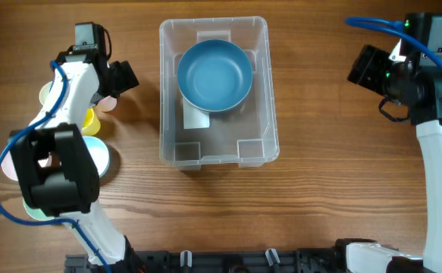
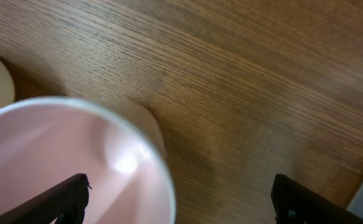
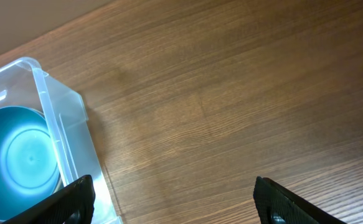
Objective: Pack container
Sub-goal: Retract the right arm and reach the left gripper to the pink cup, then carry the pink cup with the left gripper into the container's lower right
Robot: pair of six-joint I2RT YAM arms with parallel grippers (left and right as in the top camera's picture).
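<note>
Clear container (image 1: 228,138) sits between L gripper (image 2: 181,208), R gripper (image 3: 175,200).

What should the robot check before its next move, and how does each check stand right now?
1. Left gripper open: ok.
2. Pink cup rim between its fingers: ok.
3. Gap from fingers down to the cup: cannot tell.
4. Room in the container beside the blue bowl: ok.
5. Right gripper open, outside the container: ok.
</note>
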